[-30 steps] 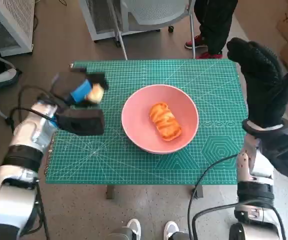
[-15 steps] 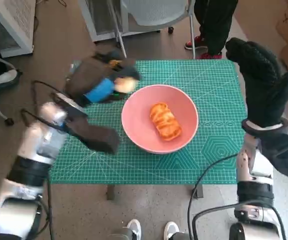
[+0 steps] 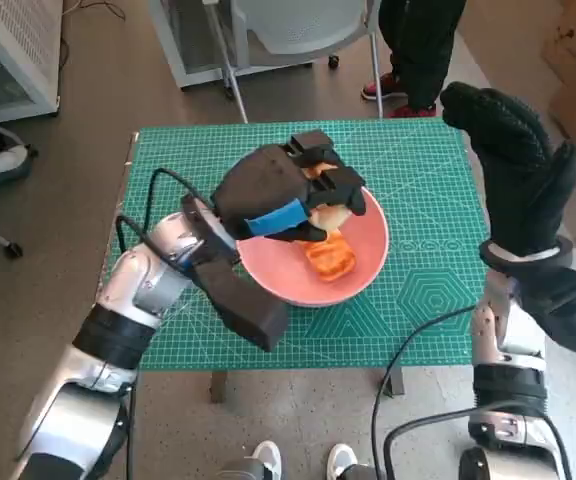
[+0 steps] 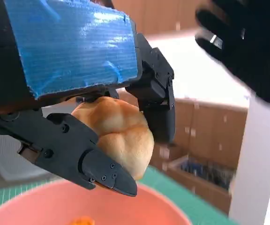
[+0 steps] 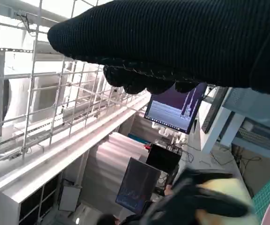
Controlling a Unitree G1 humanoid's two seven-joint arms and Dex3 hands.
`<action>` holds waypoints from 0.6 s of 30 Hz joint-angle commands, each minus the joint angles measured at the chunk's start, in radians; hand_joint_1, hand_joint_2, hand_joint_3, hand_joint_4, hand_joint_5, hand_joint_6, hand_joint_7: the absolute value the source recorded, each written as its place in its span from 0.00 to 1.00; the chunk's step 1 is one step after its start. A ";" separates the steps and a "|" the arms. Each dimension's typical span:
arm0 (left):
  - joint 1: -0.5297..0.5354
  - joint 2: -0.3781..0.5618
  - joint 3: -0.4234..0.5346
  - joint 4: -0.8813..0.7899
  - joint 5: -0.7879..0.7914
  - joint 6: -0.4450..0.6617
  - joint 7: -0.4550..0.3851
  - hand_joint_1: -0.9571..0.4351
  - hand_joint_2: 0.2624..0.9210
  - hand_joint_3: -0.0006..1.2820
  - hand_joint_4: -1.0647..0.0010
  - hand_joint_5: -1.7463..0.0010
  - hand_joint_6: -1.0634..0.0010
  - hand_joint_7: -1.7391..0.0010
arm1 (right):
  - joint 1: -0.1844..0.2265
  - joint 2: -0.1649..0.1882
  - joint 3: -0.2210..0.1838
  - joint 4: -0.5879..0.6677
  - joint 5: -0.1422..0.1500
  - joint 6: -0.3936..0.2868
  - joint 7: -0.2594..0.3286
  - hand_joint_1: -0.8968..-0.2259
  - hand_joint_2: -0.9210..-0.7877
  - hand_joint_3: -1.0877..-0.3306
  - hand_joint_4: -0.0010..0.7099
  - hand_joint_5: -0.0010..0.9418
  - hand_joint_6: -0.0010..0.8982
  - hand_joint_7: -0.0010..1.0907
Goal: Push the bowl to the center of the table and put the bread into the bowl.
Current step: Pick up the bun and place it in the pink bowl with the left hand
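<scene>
1. The table (image 3: pixel 423 310), covered by a green cutting mat, carries everything. Its far edge at twelve o'clock lies close to a chair and a standing person's legs, both cut off by the frame.

2. The bowl (image 3: pixel 373 262), pink, sits near the table's middle, so I judge the push done. One orange, glazed bread (image 3: pixel 330 258) already lies inside it, half hidden under the hand above.

3. The left hand (image 3: pixel 278 192) hangs over the bowl's ten o'clock side, gripping a pale roll (image 4: pixel 118 133) between its black fingers (image 4: pixel 86 159). Risk: released this high, the roll could bounce off the bread below or off the sloped wall and tumble over the rim. A release before the hand is well inside the rim would drop it onto the mat at nine o'clock.

4. The right hand (image 3: pixel 513 170), gloved, is raised off the table at three o'clock with nothing in it, fingers together and upright. It is clear of the bowl, so a knock from it looks unlikely.

5. Hard to read: the head view shows only a sliver of the roll beneath the left hand. The right wrist view gives only a blur of it. How high the roll hangs above the bowl's floor cannot be told.
</scene>
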 commanded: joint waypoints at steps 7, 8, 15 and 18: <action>-0.024 -0.025 0.025 0.058 -0.087 0.137 -0.206 0.62 0.91 0.11 0.71 0.65 0.70 0.57 | 0.040 -0.017 -0.014 -0.019 -0.013 0.006 -0.013 0.59 0.00 0.81 0.47 0.00 0.52 0.00; -0.021 -0.027 0.027 0.051 -0.089 0.152 -0.215 0.60 0.91 0.07 0.72 0.77 0.71 0.67 | 0.040 -0.017 -0.015 -0.019 -0.014 0.006 -0.016 0.59 0.00 0.81 0.47 0.00 0.52 0.00; -0.004 -0.022 0.037 0.027 -0.087 0.159 -0.204 0.49 0.88 0.01 0.77 0.98 0.73 0.86 | 0.044 -0.011 -0.015 -0.032 -0.023 0.014 -0.036 0.59 0.00 0.80 0.47 0.00 0.52 0.00; -0.001 -0.022 0.045 0.039 -0.098 0.138 -0.195 0.48 0.88 0.00 0.80 0.99 0.74 0.88 | 0.044 -0.007 -0.012 -0.034 -0.025 0.013 -0.041 0.59 0.00 0.81 0.47 0.00 0.52 0.00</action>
